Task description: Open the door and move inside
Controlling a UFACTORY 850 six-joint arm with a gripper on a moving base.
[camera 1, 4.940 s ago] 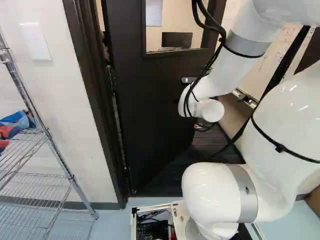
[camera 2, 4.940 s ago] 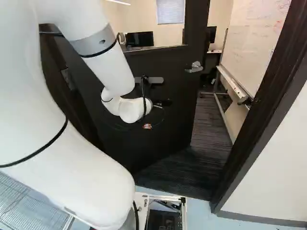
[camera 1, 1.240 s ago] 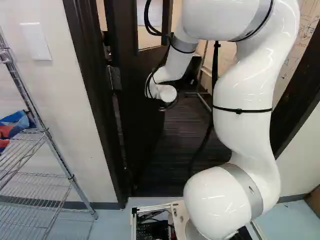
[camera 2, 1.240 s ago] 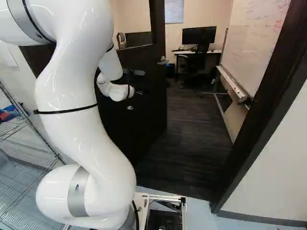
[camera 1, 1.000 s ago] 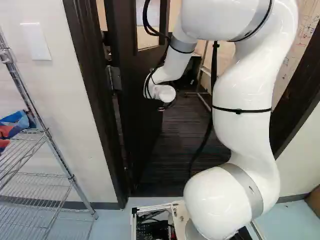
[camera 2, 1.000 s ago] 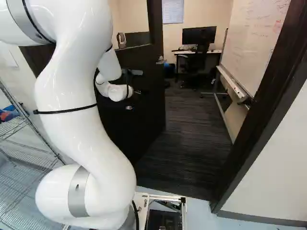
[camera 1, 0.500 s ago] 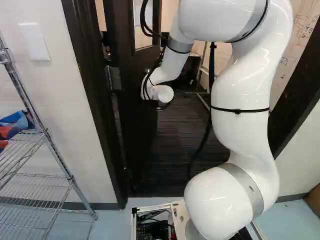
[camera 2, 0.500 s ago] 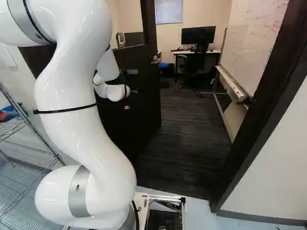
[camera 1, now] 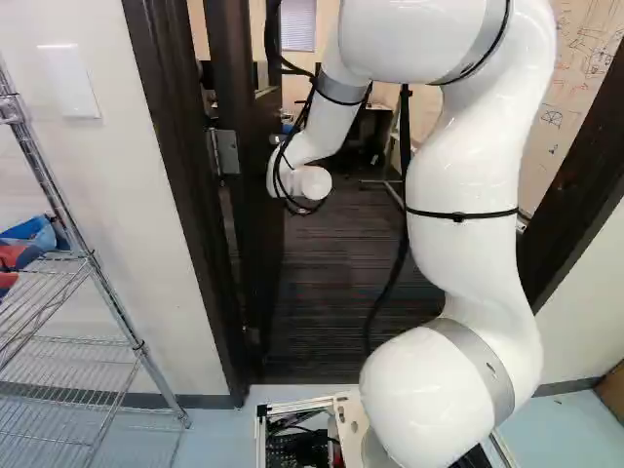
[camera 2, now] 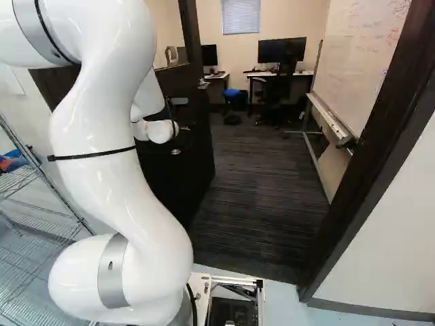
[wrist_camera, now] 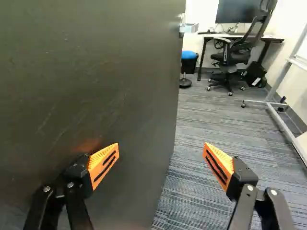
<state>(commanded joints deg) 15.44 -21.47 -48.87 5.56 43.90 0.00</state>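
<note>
The door [wrist_camera: 91, 72] stands swung well inward along the left side of my hand, its face turned towards me; I judge that it is set there to make room for driving in. My arm [camera 2: 115, 156] reaches through the doorway ahead of my base [camera 2: 200, 288], probably so that I can push the door aside while the wheels wait behind my hand, outside the room. The carpet [wrist_camera: 196, 124] ahead and to the right of my hand is the likely way in. My hand [wrist_camera: 161, 149] is spread wide, pinching nothing, with one finger close by the door and the other over the carpet. I cannot tell whether the near finger touches, but a push needs no grip. I should hold the door off as I roll, since it could drift back on me.

The door looks dark, flat and faintly scuffed beside my hand. Higher up it has a window [camera 2: 170, 30]. Its silvery handle [wrist_camera: 188, 28] sits ahead of my hand at the free edge, and a grey metal hinge [camera 1: 225, 152] shows behind my hand.
</note>
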